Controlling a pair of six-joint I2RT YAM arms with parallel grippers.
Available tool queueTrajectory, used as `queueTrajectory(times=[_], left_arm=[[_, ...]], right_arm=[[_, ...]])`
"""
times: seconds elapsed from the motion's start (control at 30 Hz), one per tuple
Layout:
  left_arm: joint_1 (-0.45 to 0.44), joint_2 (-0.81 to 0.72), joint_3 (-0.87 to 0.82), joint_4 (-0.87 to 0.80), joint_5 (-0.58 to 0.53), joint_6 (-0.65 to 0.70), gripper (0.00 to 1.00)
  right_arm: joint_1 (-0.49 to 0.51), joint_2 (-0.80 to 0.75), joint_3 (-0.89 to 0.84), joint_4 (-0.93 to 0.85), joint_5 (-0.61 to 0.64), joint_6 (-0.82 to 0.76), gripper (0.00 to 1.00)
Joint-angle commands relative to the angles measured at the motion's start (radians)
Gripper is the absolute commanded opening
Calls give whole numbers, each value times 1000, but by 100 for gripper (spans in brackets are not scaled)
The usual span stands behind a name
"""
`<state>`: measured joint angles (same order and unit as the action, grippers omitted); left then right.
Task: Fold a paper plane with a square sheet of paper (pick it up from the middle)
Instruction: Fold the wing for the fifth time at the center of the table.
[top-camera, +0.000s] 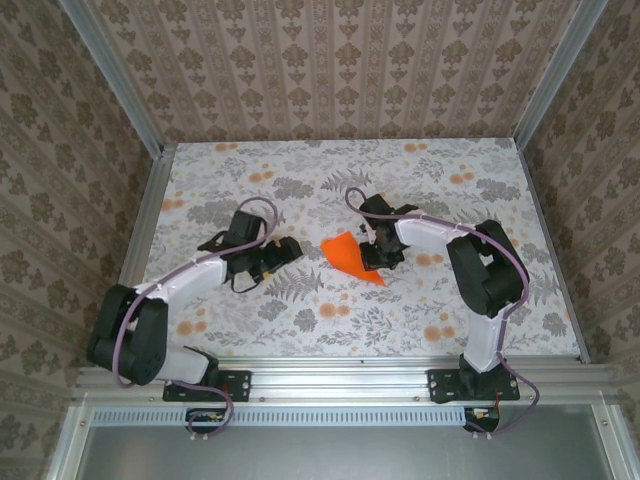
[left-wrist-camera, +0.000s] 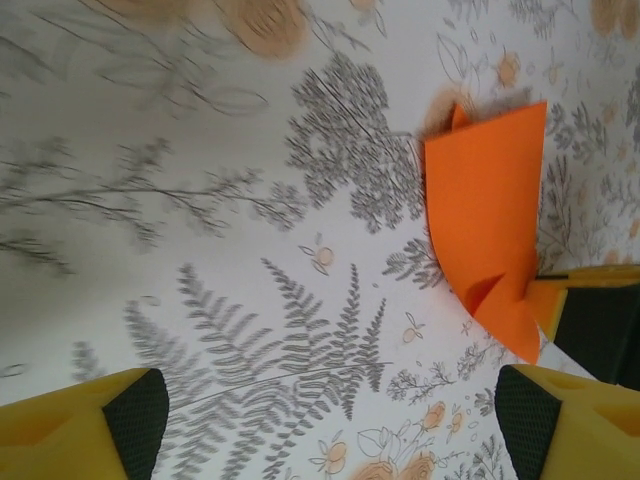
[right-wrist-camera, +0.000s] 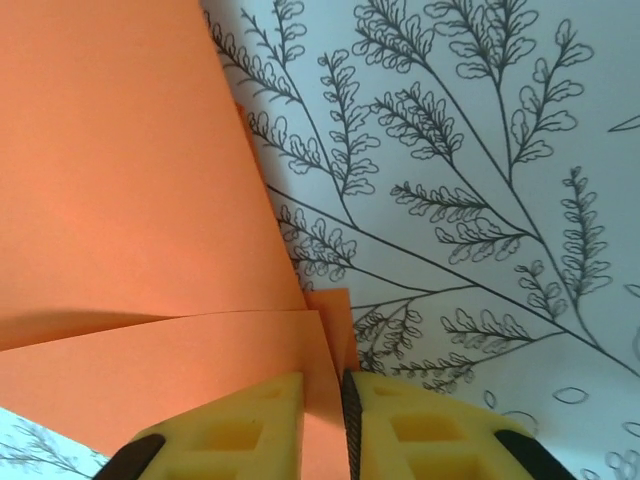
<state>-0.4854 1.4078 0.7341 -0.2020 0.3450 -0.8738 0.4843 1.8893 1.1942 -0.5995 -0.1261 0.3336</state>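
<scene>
Orange against the grey leaf print: the square sheet of paper lies partly folded on the table, and it is no longer a flat square. One side of it curls up off the surface, and a pointed corner trails toward my side.

My right gripper sits right at the sheet's edge. From its wrist camera, the sheet spreads out ahead and to the left of the fingertips. The two yellow fingers stand almost together with a thin layer of orange caught between them. I read that as the right gripper clamped on the folded edge, probably to press a crease or to hold the layers so they don't spring apart.

My left gripper hangs well clear, with its fingers wide apart and nothing between them. From its wrist view, the paper sits ahead and off to the right of the left gripper, out of its reach for now. I think it waits there so it won't drag the paper while the other hand works.

My judgement is that the fold is at an early stage, since I can't make out a dart shape yet. The pinch is near one edge, so the main risk is that the loose side slides or the crease sets crooked.
</scene>
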Motion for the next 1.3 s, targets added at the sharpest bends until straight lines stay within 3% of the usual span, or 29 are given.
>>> queueTrajectory(times=[0.0,0.27,0.47,0.83,1.07,1.27], left_arm=[[-71,36,-26,149,14,-98,86],[-204,140,-33,342,-44,-144,73],[-240,232,-21,465,-34,-152,58],[-261,323,8,538,-63,-123,35],[-263,336,20,516,-102,-5,18],[-245,335,80,403,-99,213,8]], right_arm=[[7,8,-62,47,-112,133,17],[11,-61,-210,255,-258,409,16],[12,-45,-228,276,-262,479,16],[18,-50,-285,403,-326,586,17],[8,-114,-305,488,-383,570,24],[-19,-209,-309,433,-294,443,28]])
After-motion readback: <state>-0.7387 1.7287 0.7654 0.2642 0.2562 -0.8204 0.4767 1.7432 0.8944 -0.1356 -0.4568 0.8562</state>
